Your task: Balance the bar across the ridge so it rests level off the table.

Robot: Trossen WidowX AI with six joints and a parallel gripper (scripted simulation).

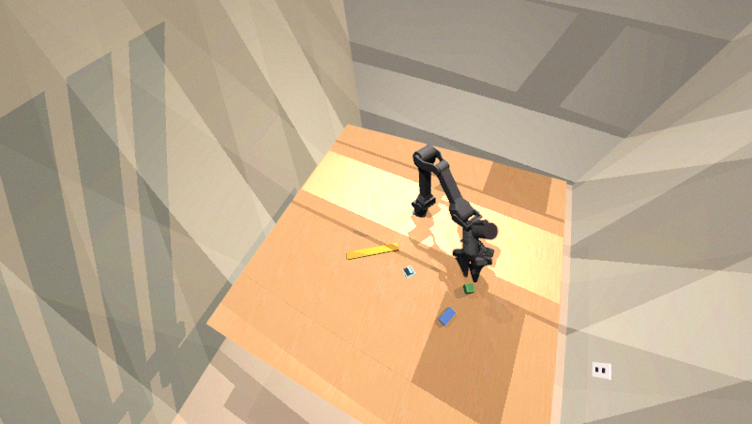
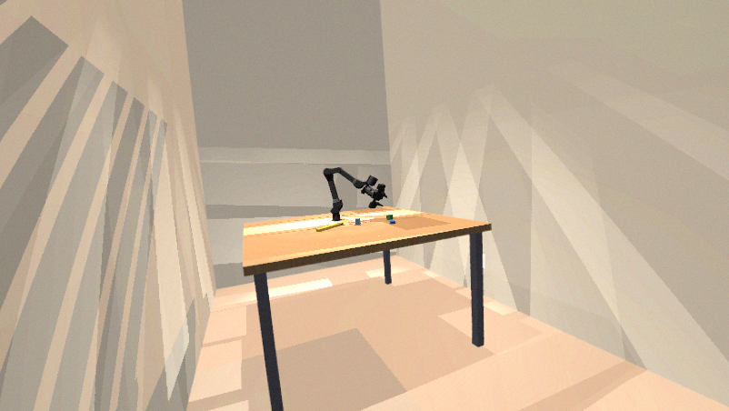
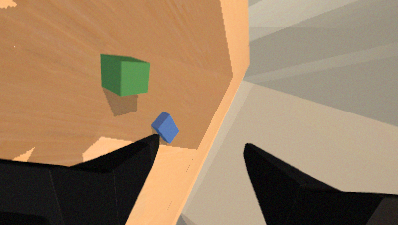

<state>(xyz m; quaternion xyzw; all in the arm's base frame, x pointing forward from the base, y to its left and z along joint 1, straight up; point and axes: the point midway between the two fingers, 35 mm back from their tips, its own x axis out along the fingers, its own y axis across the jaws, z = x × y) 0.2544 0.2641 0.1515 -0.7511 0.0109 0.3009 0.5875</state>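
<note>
Taking the small ridge block as landmark, the yellow bar lies flat on the table just beside it, its long axis running roughly toward the arm's base side, while the gripper hangs on the block's opposite side, above and near the green cube. Its fingers stand well open with nothing between them, so the coming reach should probably cross over the block, though the ridge's shape is too small to judge.
</note>
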